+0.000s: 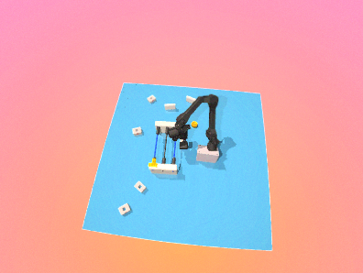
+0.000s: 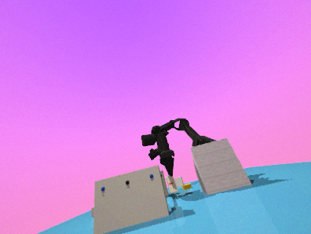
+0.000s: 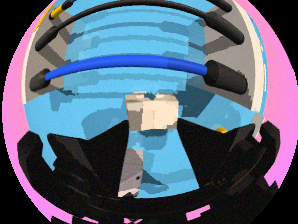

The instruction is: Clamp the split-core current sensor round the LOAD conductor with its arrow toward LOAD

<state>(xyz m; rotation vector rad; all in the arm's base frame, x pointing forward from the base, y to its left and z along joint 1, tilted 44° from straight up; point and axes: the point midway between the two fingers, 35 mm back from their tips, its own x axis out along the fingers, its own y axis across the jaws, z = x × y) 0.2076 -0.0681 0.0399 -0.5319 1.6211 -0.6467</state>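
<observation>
The open current sensor (image 2: 172,185) (image 3: 159,114) is a small cream block held just above the table beside the conductor rack, with a red mark in the exterior view. My gripper (image 2: 170,175) (image 3: 153,123) is above it, pointing down, and shut on the sensor, one finger on each side. The rack's end walls (image 1: 167,169) (image 2: 126,204) carry a near blue conductor (image 1: 174,147) (image 3: 132,61), a middle black conductor (image 1: 165,147) and a far blue conductor (image 1: 156,147). A yellow piece (image 1: 153,163) (image 3: 58,11) sits at one end of the far blue conductor. No lettering is readable; the sensor's arrow cannot be made out.
A yellow disc (image 1: 194,124) (image 2: 186,186) lies behind the sensor. The arm's base stands on a pale block (image 1: 207,155) (image 2: 221,166) to the right. Several cream blocks lie about the table, among them one at the front left (image 1: 124,209) and one at the back (image 1: 170,106).
</observation>
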